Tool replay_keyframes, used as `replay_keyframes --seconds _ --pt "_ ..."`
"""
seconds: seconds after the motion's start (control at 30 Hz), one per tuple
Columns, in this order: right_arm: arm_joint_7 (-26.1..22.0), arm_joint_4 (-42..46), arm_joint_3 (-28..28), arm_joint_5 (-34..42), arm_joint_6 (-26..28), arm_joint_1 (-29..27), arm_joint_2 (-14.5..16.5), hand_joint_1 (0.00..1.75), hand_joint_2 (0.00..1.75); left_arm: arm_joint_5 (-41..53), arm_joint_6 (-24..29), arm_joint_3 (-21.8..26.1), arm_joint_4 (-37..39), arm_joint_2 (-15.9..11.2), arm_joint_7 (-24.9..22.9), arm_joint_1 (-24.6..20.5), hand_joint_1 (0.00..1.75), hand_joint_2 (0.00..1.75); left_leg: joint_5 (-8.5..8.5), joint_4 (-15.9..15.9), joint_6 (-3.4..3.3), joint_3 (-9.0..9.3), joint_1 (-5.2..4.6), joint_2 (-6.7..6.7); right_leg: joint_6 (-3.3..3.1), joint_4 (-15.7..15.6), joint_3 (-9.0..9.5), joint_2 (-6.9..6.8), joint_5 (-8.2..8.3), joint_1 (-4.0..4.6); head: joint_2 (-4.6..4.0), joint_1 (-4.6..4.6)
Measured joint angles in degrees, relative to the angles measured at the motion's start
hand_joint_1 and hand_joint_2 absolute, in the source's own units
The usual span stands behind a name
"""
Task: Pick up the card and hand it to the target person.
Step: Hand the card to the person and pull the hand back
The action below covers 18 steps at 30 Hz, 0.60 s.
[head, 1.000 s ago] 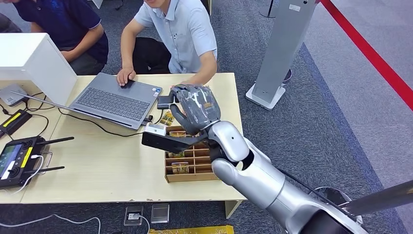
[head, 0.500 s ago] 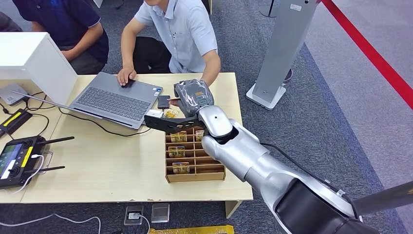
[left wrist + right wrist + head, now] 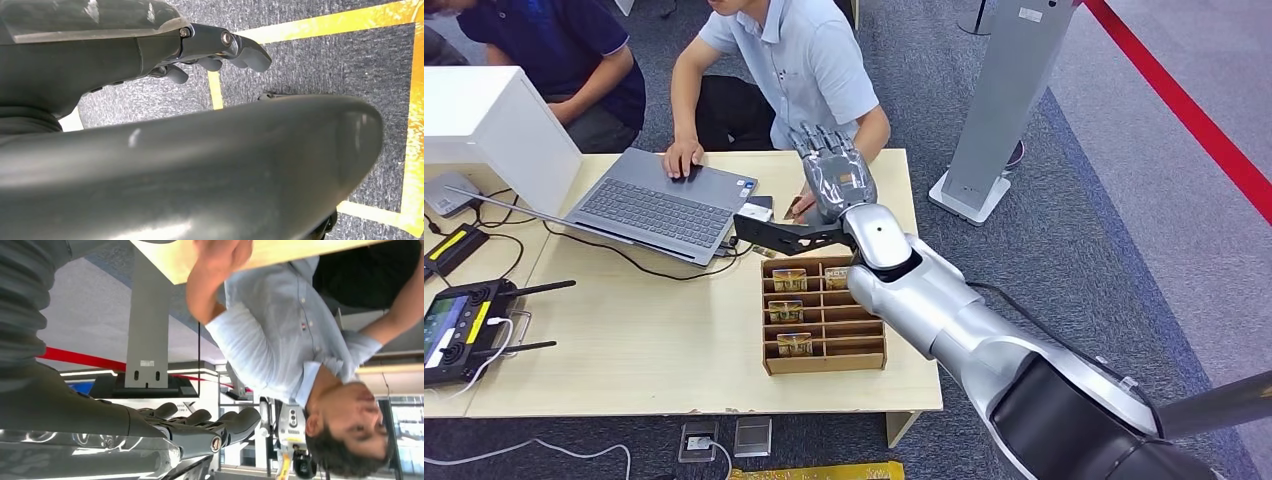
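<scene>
The right hand [image 3: 834, 178] has come right off the wooden box [image 3: 824, 362] – a second ago it sat curled over the compartments, now it is out at the far edge of the desk [image 3: 644, 340]. Its fingers are stretched straight toward the person in the light blue shirt [image 3: 799, 60]. That person's hand [image 3: 800, 206] sits just under and beside the robot's palm. Is a card pinched underneath? Cannot tell: the palm faces down and hides it.

With the arm gone forward, the box is uncovered, and the cards [image 3: 789, 280] stand in its compartments – several slots filled, near the laptop [image 3: 659, 205].

The left hand [image 3: 215, 47] hangs low over the grey floor [image 3: 310, 65], fingers nearly straight, holding nothing.
</scene>
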State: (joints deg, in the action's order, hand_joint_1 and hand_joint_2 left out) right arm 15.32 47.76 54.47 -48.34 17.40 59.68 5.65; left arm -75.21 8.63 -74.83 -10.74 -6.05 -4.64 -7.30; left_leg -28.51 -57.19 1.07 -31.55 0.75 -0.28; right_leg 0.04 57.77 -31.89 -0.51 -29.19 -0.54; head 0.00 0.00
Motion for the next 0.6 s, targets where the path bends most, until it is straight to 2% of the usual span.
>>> replay_keyframes --seconds 0.13,0.3,0.37,0.47,0.6 --pt "-1.3 14.9 -2.6 6.1 0.9 -5.7 -4.7 0.00 1.75 -1.3 0.2 0.7 0.0 0.1 -0.4 0.1 0.00 0.00 0.01 0.0 0.01 0.02 0.03 -0.08 0.00 -0.1 0.06 -0.09 -0.01 0.02 0.00 0.00" --pt "-6.1 30.6 -6.9 19.3 2.8 -16.3 -9.1 0.00 1.75 -3.8 1.2 2.9 0.0 0.3 -0.6 0.4 0.00 0.00 0.03 0.1 0.00 0.12 0.05 -0.22 0.00 -0.2 0.20 -0.23 -0.02 0.05 0.00 0.00" --pt "-8.4 36.4 -9.5 23.7 3.6 -22.1 -10.9 0.00 1.75 -4.5 1.6 3.7 -0.1 0.3 -0.7 0.5 0.00 0.00 0.03 0.1 0.00 0.13 0.05 -0.26 0.01 -0.2 0.22 -0.27 -0.03 0.05 0.00 0.00" --pt "-12.2 43.2 -13.4 28.6 3.9 -31.0 -13.4 0.00 1.75 -5.1 2.1 4.4 -0.2 0.4 -0.8 0.6 0.00 0.00 0.04 0.2 -0.01 0.20 0.07 -0.39 0.01 -0.3 0.33 -0.40 -0.04 0.06 0.00 0.00" --pt "-17.6 46.6 -18.9 33.5 4.5 -41.8 -14.7 0.00 1.75 -5.4 2.4 4.9 -0.3 0.5 -0.8 0.7 0.00 0.00 0.03 0.1 -0.02 0.19 0.04 -0.47 0.02 -0.3 0.34 -0.47 -0.08 0.04 0.00 0.00"
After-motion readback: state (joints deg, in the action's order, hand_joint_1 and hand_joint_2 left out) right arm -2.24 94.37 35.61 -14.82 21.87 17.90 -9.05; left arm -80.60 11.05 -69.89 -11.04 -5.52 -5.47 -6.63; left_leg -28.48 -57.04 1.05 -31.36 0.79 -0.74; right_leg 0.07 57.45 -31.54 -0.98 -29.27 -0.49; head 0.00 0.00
